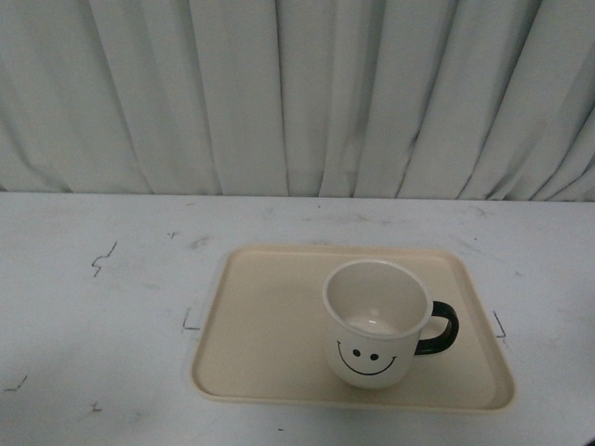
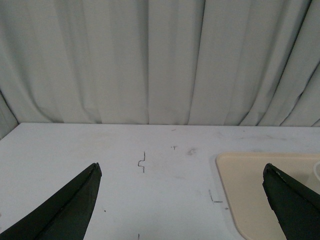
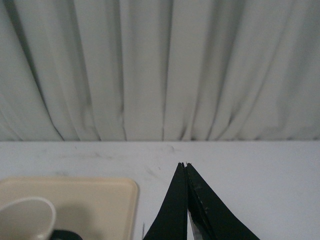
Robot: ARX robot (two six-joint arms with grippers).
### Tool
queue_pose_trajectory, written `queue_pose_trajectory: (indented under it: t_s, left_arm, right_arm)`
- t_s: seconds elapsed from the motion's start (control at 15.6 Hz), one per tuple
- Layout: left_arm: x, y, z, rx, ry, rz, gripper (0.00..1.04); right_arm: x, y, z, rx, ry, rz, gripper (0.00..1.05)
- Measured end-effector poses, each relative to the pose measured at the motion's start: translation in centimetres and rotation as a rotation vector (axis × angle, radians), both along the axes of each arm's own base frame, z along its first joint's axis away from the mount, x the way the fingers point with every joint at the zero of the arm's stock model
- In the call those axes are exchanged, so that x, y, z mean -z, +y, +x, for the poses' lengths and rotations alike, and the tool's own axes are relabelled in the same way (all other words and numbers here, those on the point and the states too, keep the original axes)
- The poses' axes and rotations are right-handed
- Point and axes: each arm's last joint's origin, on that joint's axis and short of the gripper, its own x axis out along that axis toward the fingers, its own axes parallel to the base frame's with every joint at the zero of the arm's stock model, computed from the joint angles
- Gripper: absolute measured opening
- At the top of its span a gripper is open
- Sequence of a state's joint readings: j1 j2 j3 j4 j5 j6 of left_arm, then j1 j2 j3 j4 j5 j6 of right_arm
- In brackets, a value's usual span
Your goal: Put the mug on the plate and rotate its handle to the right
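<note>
The white mug (image 1: pixel 376 323) stands upright on the beige plate (image 1: pixel 265 325), in the plate's right half, smiley face toward the camera. Its black handle (image 1: pixel 440 328) points to the right. Only a sliver of my right arm shows in the front view. In the left wrist view my left gripper (image 2: pixel 182 167) is open and empty above bare table, with the plate's corner (image 2: pixel 250 185) beside one finger. In the right wrist view my right gripper (image 3: pixel 185 164) is shut on nothing, and the mug's rim (image 3: pixel 27 217), a bit of the handle (image 3: pixel 62 235) and the plate (image 3: pixel 100 200) lie off to one side.
A white table (image 1: pixel 102 307) with small black marks (image 1: pixel 104 258) carries the plate. A pleated white curtain (image 1: pixel 297 93) hangs along its far edge.
</note>
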State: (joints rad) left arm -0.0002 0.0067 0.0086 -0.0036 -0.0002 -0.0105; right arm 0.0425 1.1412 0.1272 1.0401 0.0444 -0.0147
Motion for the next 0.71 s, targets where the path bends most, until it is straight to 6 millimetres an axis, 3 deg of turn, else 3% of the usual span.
queue_pose_trajectory:
  t_s: [0.06, 0.26, 0.71]
  left_arm:
    - [0.0, 0.0, 0.0, 0.0, 0.0, 0.0, 0.98]
    - [0.0, 0.0, 0.0, 0.0, 0.0, 0.0, 0.98]
    - [0.0, 0.0, 0.0, 0.0, 0.0, 0.0, 0.98]
  right_arm:
    - [0.9, -0.7, -1.9, 0.0, 0.048, 0.0, 0.02]
    - [0.3, -0.7, -5.3, 0.001, 0.025, 0.0, 0.02]
    - [0.0, -0.7, -6.1, 0.001, 0.018, 0.0, 0.02]
